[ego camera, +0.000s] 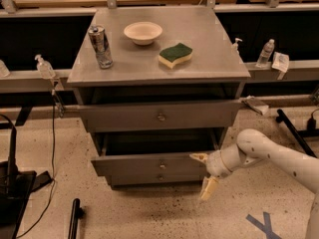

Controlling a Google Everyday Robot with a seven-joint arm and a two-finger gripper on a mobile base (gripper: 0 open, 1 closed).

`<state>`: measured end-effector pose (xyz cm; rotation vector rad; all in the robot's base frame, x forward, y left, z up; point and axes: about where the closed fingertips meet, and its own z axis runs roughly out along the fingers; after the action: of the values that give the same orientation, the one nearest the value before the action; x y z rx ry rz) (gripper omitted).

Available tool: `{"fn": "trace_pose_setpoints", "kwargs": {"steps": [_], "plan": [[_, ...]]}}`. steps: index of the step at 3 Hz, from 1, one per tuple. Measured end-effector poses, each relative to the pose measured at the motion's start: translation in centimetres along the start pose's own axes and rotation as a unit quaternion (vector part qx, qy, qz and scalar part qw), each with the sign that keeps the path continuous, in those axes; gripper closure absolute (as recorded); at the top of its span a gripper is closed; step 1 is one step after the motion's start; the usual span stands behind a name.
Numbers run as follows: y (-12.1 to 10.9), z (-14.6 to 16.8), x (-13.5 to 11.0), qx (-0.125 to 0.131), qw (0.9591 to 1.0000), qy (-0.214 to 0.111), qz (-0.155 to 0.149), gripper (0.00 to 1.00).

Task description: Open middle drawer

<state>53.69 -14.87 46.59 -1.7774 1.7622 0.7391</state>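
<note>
The middle drawer (pixel 149 165) is a grey front with a small round knob (pixel 161 166). It stands pulled out from the cabinet, with a dark gap above it. My gripper (pixel 205 173) is at the right end of that front, on the white arm (pixel 269 153) coming from the right. It is open. One tan finger (pixel 199 157) points left at the drawer's top corner and the other finger (pixel 209 188) hangs down toward the floor. Nothing is held between them.
The top drawer (pixel 159 116) is out a little. On the cabinet top (pixel 219 63) stand a can (pixel 100 46), a white bowl (pixel 143 32) and a green-yellow sponge (pixel 175 55). A low bottom front (pixel 159 179) sits under the middle drawer. Speckled floor lies in front, with a black stand (pixel 12 183) at left.
</note>
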Motion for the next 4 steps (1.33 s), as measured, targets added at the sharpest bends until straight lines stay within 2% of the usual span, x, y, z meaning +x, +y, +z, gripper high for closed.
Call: {"fn": "trace_pose_setpoints", "kwargs": {"steps": [1,2,4], "plan": [[-1.9,-0.8,-1.1,0.009,0.9995,0.012,-0.026,0.00],[-5.1,0.4,-0.3,0.015,0.9986,0.034,-0.037,0.00],[-8.2,3.4,2.4,0.032,0.9980,0.048,-0.027,0.00]]}}
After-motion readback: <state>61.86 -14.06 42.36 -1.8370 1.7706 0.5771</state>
